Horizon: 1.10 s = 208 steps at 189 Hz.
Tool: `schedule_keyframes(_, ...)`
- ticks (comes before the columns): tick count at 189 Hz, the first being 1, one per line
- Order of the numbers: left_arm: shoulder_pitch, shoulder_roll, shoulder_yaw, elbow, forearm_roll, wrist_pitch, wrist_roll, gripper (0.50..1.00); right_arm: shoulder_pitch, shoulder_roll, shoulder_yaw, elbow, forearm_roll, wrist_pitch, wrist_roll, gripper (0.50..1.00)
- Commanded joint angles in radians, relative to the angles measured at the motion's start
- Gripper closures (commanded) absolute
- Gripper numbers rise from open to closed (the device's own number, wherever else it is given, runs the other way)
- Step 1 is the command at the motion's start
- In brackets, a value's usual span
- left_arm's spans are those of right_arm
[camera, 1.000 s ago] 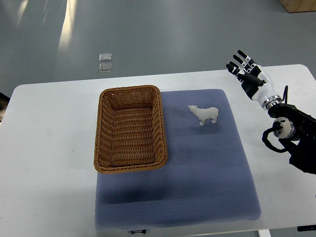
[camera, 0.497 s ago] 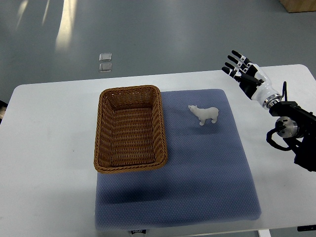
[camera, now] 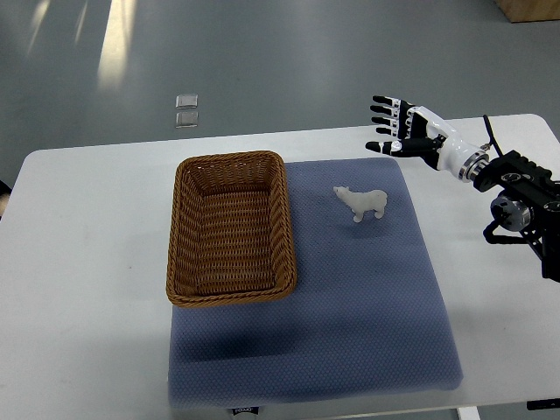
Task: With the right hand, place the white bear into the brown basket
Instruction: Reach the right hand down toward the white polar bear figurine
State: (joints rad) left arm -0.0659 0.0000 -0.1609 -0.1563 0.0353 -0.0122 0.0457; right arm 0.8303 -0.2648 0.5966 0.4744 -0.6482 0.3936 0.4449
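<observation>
White tabletop (camera: 87,262) runs off the picture's edges, and the right arm is cut off at the right border. The right robot hand (camera: 398,128) hovers with fingers spread, holding nothing, having swung leftward toward the white bear (camera: 362,202), which stands on the blue mat (camera: 367,306) beside the brown basket (camera: 231,229).

The black-and-silver right arm (camera: 525,197) runs off the picture's right edge, its upper part out of sight. A light brown wooden box (camera: 529,9) is clipped by the top right corner, only its lower edge showing. A small dark label (camera: 246,409) at the near hem of the blue-grey quilted mat (camera: 350,297) is too small to read. A dark object (camera: 4,190) at the left edge is cut off and cannot be identified.
</observation>
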Motion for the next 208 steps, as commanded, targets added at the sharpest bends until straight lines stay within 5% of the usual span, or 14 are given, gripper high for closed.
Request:
schedule_keyframes(1, 0.000, 0.000, 0.000, 0.001, 0.000, 0.000, 0.000, 0.500, 0.013, -0.020, -0.006, 0.023, -0.096, 0.004, 0.003, 0.581)
schedule_keyframes(89, 0.000, 0.000, 0.001, 0.000, 0.000, 0.001, 0.000, 0.500, 0.067, -0.131, -0.172, 0.153, -0.426, 0.007, 0.113, 0.581)
schedule_keyframes(153, 0.000, 0.000, 0.001, 0.001, 0.000, 0.003, 0.000, 0.500, 0.081, -0.132, -0.253, 0.170, -0.547, -0.010, 0.118, 0.585)
schedule_keyframes(208, 0.000, 0.000, 0.001, 0.000, 0.000, 0.003, 0.000, 0.500, 0.076, -0.120, -0.356, 0.159, -0.568, -0.174, 0.118, 0.607)
